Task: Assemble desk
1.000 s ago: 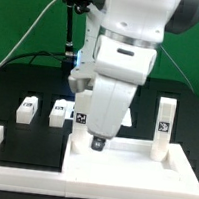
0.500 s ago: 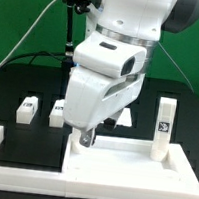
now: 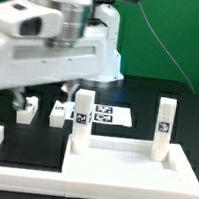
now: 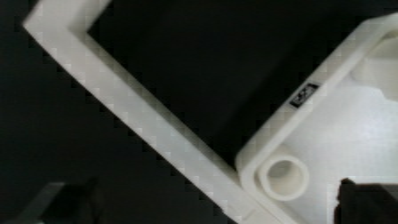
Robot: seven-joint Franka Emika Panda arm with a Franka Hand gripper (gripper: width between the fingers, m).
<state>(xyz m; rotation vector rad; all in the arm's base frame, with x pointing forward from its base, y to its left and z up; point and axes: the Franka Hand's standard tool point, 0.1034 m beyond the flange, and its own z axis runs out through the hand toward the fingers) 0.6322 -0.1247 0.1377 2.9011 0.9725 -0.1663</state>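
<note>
Desk top (image 3: 115,160) sits on the table (image 3: 154,94), lower right of frame, with two upright legs (image 3: 82,121) standing in it. Two loose legs (image 3: 26,110) lie middle left. Pincer (image 4: 214,198) hangs open, empty.

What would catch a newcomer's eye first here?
The bulky white arm fills the exterior view's upper left. Two upright legs stand at the desk top's far corners. Two loose legs sit on the black table below the arm.
</note>
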